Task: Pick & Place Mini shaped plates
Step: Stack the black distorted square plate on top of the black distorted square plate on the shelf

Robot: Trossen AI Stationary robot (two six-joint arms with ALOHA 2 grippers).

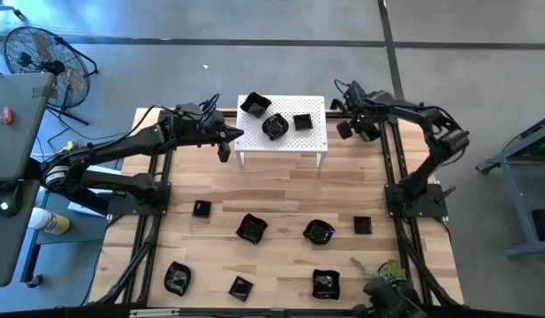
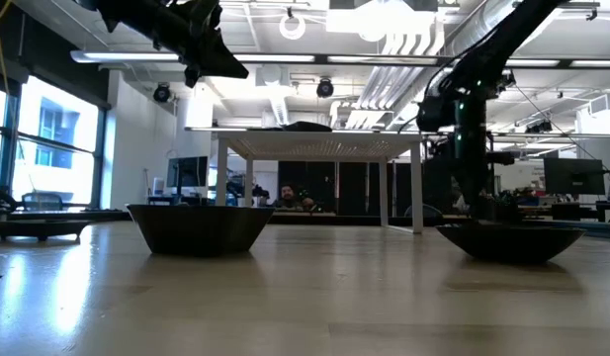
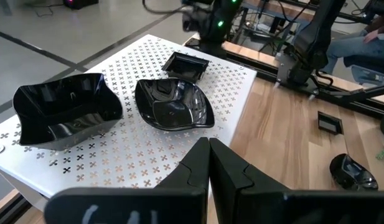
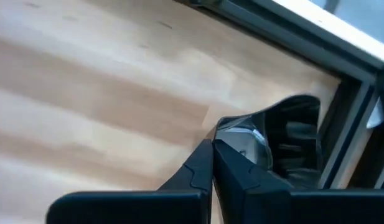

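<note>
Three mini shaped plates [image 1: 275,118] sit on the white stand [image 1: 314,134] (seemingly seven lie below).

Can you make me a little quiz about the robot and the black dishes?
1. How many black dishes sit on the white stand?
2. True or false: the left end effector is holding a dish.
3. Which is on the wooden table: A) a red ball, B) black dishes, C) a blue cup?

Key:
1. Three: a big square dish, a wavy dish and a small square dish.
2. False; it is shut and empty.
3. B.
</note>
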